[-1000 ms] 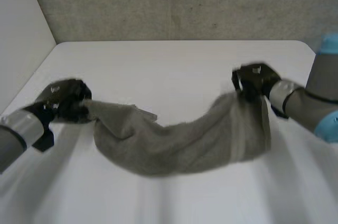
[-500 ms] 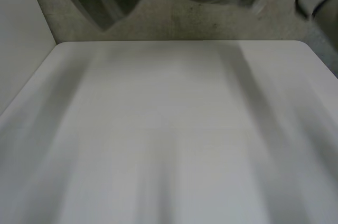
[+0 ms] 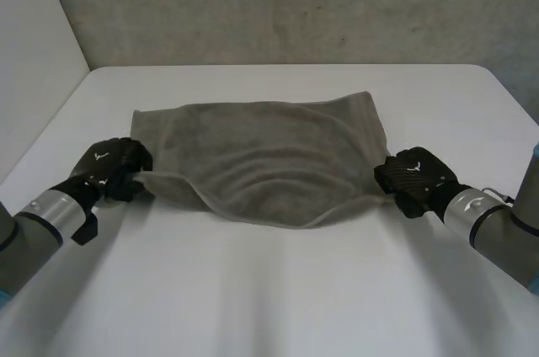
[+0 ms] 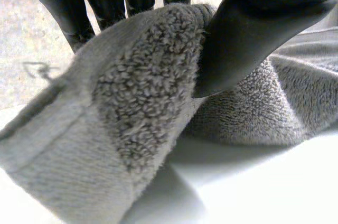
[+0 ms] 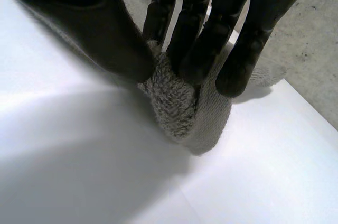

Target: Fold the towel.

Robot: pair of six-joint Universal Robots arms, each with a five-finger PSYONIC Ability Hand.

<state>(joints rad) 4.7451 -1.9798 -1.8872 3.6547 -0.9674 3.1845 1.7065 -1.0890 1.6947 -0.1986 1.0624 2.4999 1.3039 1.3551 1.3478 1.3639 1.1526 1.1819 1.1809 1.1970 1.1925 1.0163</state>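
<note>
**Towel down flat, both near corners pinched**

Head view: the grey towel [image 3: 261, 155] lies spread on the white table [image 3: 269, 290], with the left hand [image 3: 108, 170] and right hand [image 3: 417, 178] at its near corners. Left wrist: thumb clamps terry against fingers. Right wrist: same pinch, corner bunched.

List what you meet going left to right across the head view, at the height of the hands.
left arm → left hand pinching a near corner → grey towel → right hand pinching the other near corner → right arm
</note>
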